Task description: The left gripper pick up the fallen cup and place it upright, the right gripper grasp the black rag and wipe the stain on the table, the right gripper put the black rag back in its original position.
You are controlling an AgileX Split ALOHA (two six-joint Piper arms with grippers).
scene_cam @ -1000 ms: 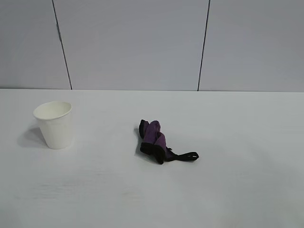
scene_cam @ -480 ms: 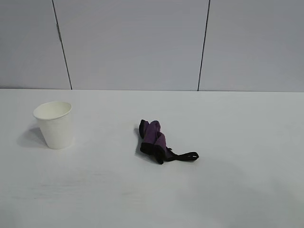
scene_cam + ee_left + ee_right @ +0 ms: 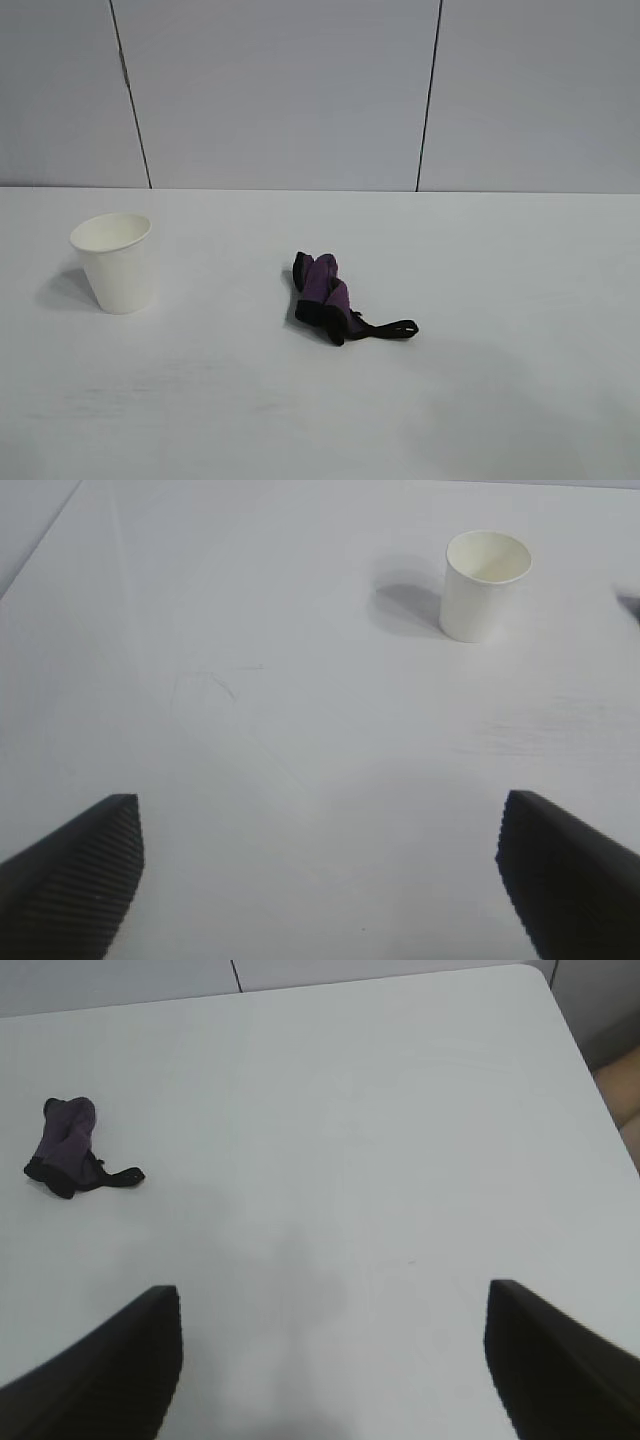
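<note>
The white paper cup stands upright on the left of the white table; the left wrist view shows the cup too, far from my fingers. The black and purple rag lies near the table's middle, its strap loop trailing right, and the rag shows small in the right wrist view. My left gripper is open above bare table, well back from the cup. My right gripper is open too, away from the rag. No stain shows. Neither arm appears in the exterior view.
A grey panelled wall runs behind the table. The table's far corner and side edge show in the right wrist view, with floor beyond. A faint scuff line marks the tabletop.
</note>
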